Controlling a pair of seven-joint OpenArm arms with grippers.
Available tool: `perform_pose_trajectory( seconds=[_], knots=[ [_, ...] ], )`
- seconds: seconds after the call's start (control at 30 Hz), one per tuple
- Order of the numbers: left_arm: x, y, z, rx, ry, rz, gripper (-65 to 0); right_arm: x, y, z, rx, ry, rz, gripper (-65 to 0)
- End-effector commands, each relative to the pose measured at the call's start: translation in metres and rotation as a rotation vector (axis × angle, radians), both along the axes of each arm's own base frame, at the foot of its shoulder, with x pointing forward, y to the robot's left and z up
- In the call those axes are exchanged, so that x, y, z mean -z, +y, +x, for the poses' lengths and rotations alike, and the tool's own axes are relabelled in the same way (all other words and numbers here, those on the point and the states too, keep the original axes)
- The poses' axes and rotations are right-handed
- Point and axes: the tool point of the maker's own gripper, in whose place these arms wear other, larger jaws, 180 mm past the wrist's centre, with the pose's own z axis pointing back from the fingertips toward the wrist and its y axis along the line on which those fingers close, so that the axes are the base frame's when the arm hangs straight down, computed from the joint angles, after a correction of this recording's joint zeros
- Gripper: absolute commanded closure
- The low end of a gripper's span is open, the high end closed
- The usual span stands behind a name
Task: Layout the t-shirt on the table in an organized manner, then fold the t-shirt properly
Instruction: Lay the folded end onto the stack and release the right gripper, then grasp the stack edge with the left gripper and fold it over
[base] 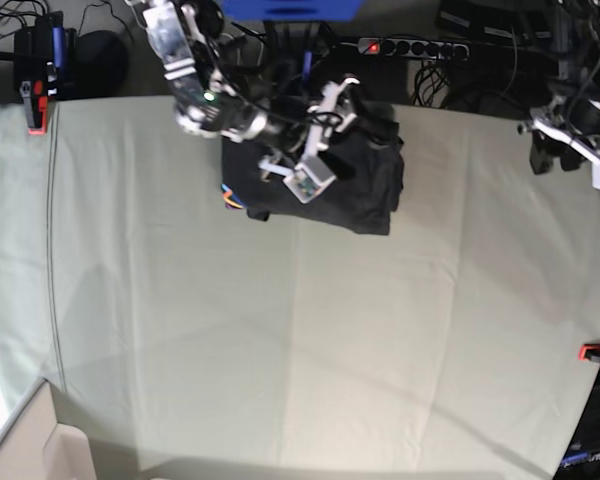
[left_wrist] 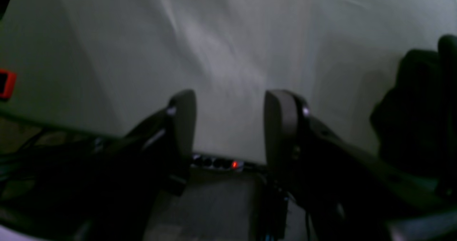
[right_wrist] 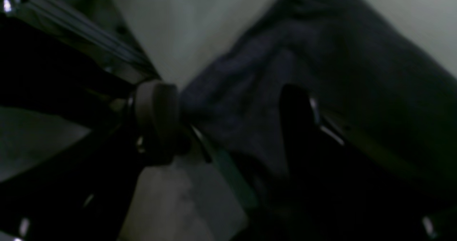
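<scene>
The black t-shirt [base: 355, 180] lies bunched in a heap at the back middle of the table [base: 280, 340], with a bit of coloured print [base: 230, 197] peeking out at its left edge. My right gripper [base: 315, 150] is above the heap. In the right wrist view that gripper [right_wrist: 228, 116] stands open, its fingers [right_wrist: 157, 116] wide apart over the dark t-shirt [right_wrist: 321, 55], which lies loose between them. My left gripper [base: 565, 150] hovers at the table's back right, away from the shirt. It is open [left_wrist: 232, 121] with only the table [left_wrist: 228, 37] between its fingers.
Red clamps [base: 37, 110] [base: 595, 352] sit on the table's edges. A power strip [base: 410, 46] and cables lie behind the back edge. A pale box [base: 40, 450] stands at the front left corner. A dark blurred shape [left_wrist: 414, 109] fills the right of the left wrist view.
</scene>
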Motion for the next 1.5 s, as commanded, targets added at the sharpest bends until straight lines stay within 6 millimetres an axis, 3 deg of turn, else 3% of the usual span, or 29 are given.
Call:
perform_pose_trajectory(
  seconds=[0.0,0.2,0.3,0.4,0.57,0.67,0.77,0.93,1.07,1.23,1.47],
  knots=[
    [-0.012,0.004,0.004,0.009,-0.036,0.023,-29.8,-0.003,0.008,0.002,-0.017,-0.004,0.023,-45.1],
    [-0.011,0.005,-0.002,0.012,-0.023,0.029,-29.9,0.021,0.019,-0.011,-0.074,0.065,0.002,-45.1],
    [-0.010,0.005,-0.003,0.013,-0.020,0.029,-29.9,0.013,0.019,-0.007,-0.068,0.043,0.016,-45.1],
    [-0.010,0.005,-0.003,0.013,-0.020,0.029,-30.1,-0.004,0.007,0.003,-0.014,-0.008,0.029,-45.2],
    [-0.009,0.002,-0.003,0.013,-0.020,0.019,-30.3,-0.038,-0.042,0.028,0.153,-0.112,0.017,-45.4],
    [-0.011,-0.005,0.000,0.027,-0.029,0.012,-30.4,-0.044,-0.080,0.036,0.261,-0.138,-0.022,-45.4],
    [-0.007,-0.035,0.005,0.136,-0.038,-0.026,-33.7,-0.039,-0.124,0.038,0.371,-0.134,-0.080,-45.2],
    [-0.007,-0.082,0.019,0.287,-0.098,-0.098,-44.5,-0.023,-0.194,0.027,0.499,-0.102,-0.197,-45.2],
    [0.017,-0.116,0.028,0.304,-0.076,-0.215,-48.7,-0.017,-0.245,0.010,0.614,-0.072,-0.279,-45.2],
    [0.054,-0.167,0.032,0.384,0.002,-0.348,-49.0,-0.013,-0.279,-0.006,0.687,-0.046,-0.344,-45.2],
    [0.074,-0.204,0.042,0.434,0.048,-0.435,-49.0,-0.015,-0.318,-0.017,0.778,-0.039,-0.405,-45.2]
  ],
)
